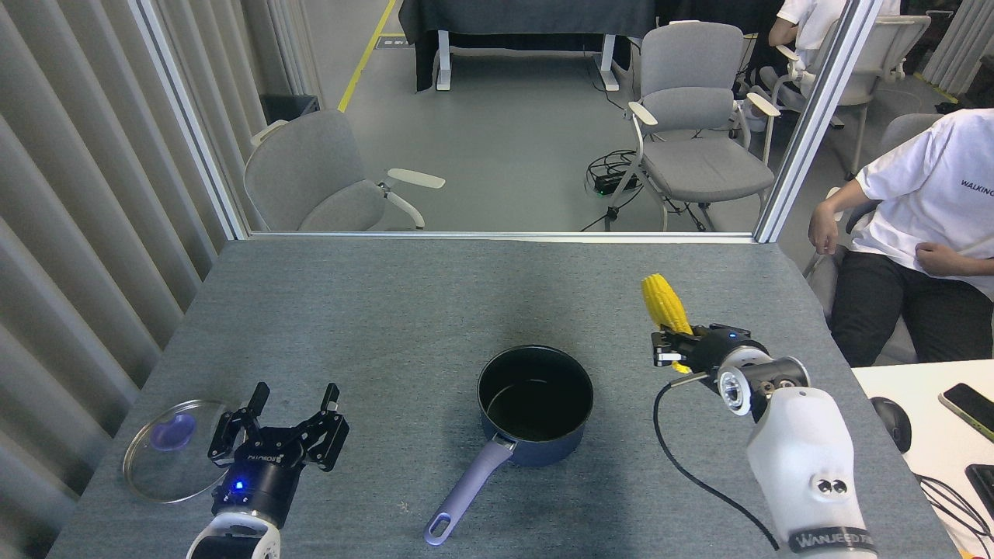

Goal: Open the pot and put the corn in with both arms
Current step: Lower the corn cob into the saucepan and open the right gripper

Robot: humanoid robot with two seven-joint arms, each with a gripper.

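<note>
Two grippers: right gripper (674, 351) pinches the corn (665, 304) upright, raised right of the pot (535, 405) (uncovered) — left gripper (289, 400), fingers spread, sits beside the lid (172, 449) on the table (388, 310).

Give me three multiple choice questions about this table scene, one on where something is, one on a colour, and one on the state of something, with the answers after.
1. Where does the round glass lid with a purple knob lie?
A. On the pot
B. Flat on the grey table, left of the left gripper
C. On a chair

2. What colour is the long handle of the dark navy saucepan?
A. Lavender-blue
B. Red
C. Green

3. What is the yellow corn cob doing?
A. Lying in the pot
B. Resting on the table
C. Held up by the right gripper

Answers: 1 B, lid sits off the pot; 2 A, handle is pale purple-blue; 3 C, gripper clamps its lower end.
</note>
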